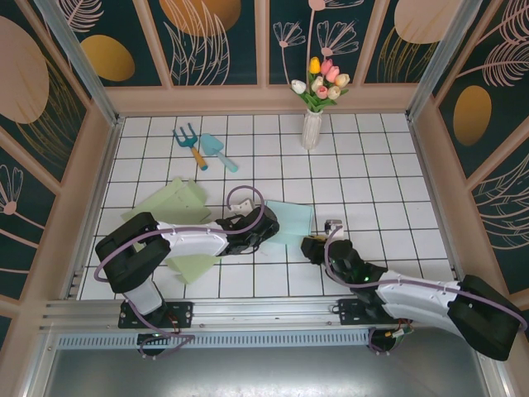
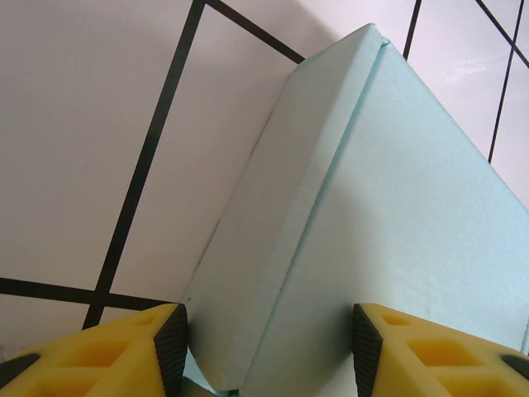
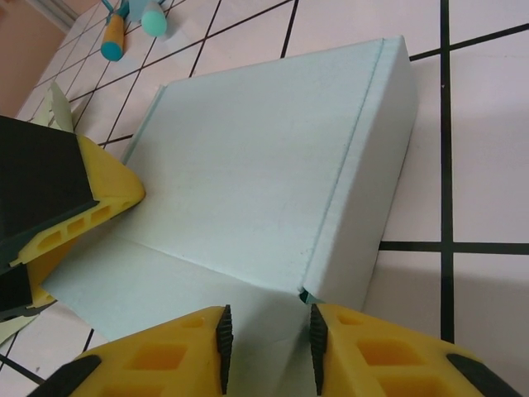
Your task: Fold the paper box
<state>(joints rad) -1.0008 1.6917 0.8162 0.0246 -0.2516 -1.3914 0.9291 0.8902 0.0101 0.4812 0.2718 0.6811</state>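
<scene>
Currently I see the paper box (image 1: 291,222) lying flat on the white tiled table (image 1: 388,182), near the middle and just ahead of both arms. It is pale blue, and its top panel lies closed over low side walls at the left and right ends. A flat flap spreads out from its near edge.

The left gripper (image 2: 270,331) sits at the box's left end. Its jaws stand well apart and straddle the side wall there, and I cannot tell whether either yellow finger presses on the paper.

The right gripper (image 3: 269,331) is at the box's near right corner. Its jaws are parted only a little, with the corner at the mouth of the gap and the flap beneath. I see no clear pinch.

Two pale green sheets (image 1: 169,201) lie to the left around the left arm. Farther back are a toy fork (image 1: 190,142) and trowel (image 1: 217,151), and a white vase (image 1: 311,131) of tulips stands by the rear wall.
</scene>
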